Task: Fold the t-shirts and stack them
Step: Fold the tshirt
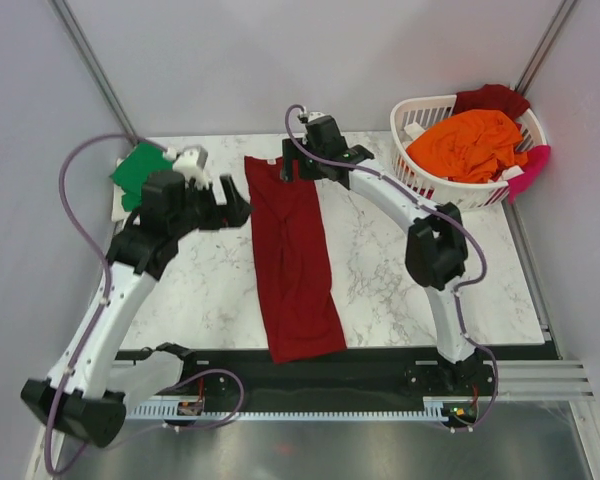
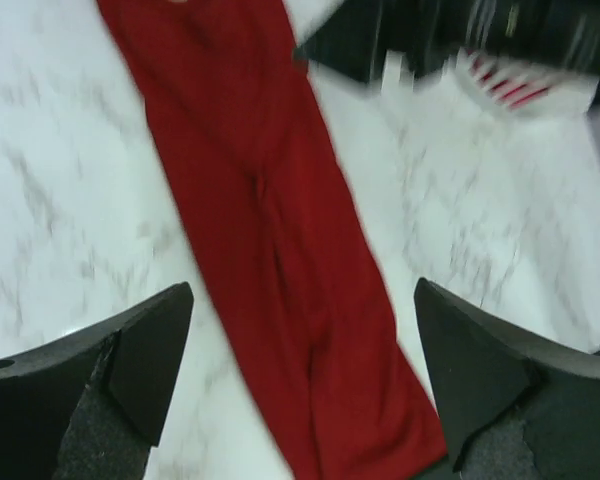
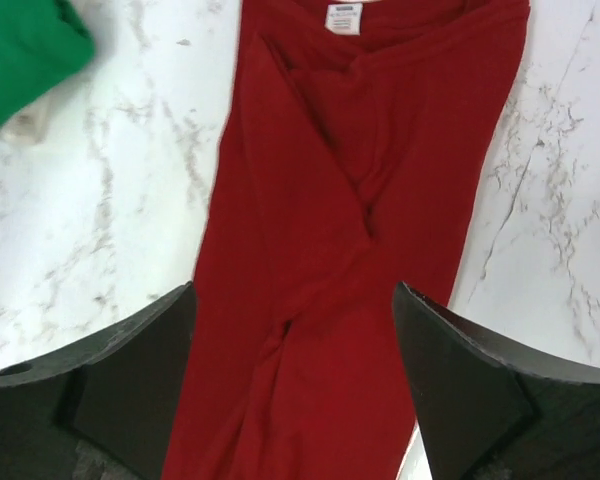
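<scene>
Your dark red t-shirt (image 1: 295, 260) folded lengthwise, left gripper (image 2: 302, 300) released beside its left edge, right gripper (image 3: 295, 295) released above its collar end, green t-shirt (image 1: 138, 172) farther left.

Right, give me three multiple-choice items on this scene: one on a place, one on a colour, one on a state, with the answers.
1. Where does the green shirt lie?
A in the laundry basket
B at the far-left corner of the table
C under the basket

2. Which colour is the shirt lying on top in the basket?
A orange
B blue
C grey

3. How does the dark red shirt lie?
A bunched in a ball
B draped over the basket's rim
C flat, folded into a narrow strip

Answers:
1 B, it sits at the far left, across the table from the basket.
2 A, the orange shirt fills the basket's top.
3 C, the top view shows one long flat strip down the table's middle.
</scene>
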Available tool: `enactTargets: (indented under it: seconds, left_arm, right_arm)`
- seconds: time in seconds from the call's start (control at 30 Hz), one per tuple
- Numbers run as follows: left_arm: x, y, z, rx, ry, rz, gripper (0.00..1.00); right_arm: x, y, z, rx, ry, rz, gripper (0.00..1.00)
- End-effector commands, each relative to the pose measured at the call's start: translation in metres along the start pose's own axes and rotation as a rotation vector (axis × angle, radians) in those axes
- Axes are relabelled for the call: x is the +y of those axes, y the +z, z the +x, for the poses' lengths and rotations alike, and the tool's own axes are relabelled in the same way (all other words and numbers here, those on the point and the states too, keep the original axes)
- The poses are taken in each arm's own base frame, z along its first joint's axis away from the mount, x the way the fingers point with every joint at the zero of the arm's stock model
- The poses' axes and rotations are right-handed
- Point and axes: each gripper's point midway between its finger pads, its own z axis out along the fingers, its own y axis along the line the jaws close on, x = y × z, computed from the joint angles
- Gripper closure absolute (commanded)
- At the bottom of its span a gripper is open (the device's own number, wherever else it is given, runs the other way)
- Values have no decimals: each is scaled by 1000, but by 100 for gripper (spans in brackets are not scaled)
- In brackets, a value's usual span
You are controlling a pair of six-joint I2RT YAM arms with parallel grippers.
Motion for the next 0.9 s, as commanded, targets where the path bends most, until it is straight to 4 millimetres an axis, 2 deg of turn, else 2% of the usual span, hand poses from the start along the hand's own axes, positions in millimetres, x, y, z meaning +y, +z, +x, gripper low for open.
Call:
enactTargets:
  seconds: [0.0,0.03,0.07,0.1,0.13,0.2,0.27,0.3,0.37,0.4,0.43,0.53,0.57,0.63,0.67,0.77,0.8,0.87]
  left_arm:
    - [13,-27,67,86,-96,-17,1]
    - [14,-29,99,149,-118,9,1]
    - [12,-37,107,148,-122,33,1]
    - [8,-51,110,118,-124,62,1]
    - [12,-53,127,139,-133,61,1]
    - [11,-64,132,113,-132,80,2]
    - [12,-67,139,121,-133,88,2]
    - [11,-69,139,112,-130,92,2]
    - [11,-71,139,108,-119,96,2]
    - [11,-70,139,109,-114,97,2]
    - [12,-68,140,117,-115,91,2]
    - [16,-63,141,133,-120,66,5]
    - [18,-60,144,150,-123,59,6]
    - [21,-57,145,158,-134,40,7]
    - [21,-57,146,161,-136,40,8]
    - [23,-56,146,159,-139,27,8]
    - [23,-56,146,155,-138,25,8]
    - [25,-55,147,159,-140,17,8]
  right_arm:
    - [-15,40,3,57,-47,21,13]
    - [-23,49,2,52,-45,33,13]
    - [-30,58,1,47,-44,43,12]
    - [-45,72,0,40,-32,70,12]
    - [-52,79,0,40,-26,75,12]
    - [-72,97,3,34,-11,94,13]
    - [-82,106,5,29,-11,108,15]
    - [-94,114,12,39,-4,125,16]
    - [-103,121,19,48,2,132,18]
    - [-111,128,31,70,11,141,22]
    - [-112,131,34,74,15,139,26]
    - [-122,144,55,101,34,141,50]
    - [-123,147,57,96,39,139,67]
    - [-130,154,62,92,63,143,85]
    - [-133,155,62,88,75,147,99]
    - [-148,159,54,45,118,187,100]
    - [-170,156,44,5,133,270,100]
    - [-194,148,35,-34,175,366,100]
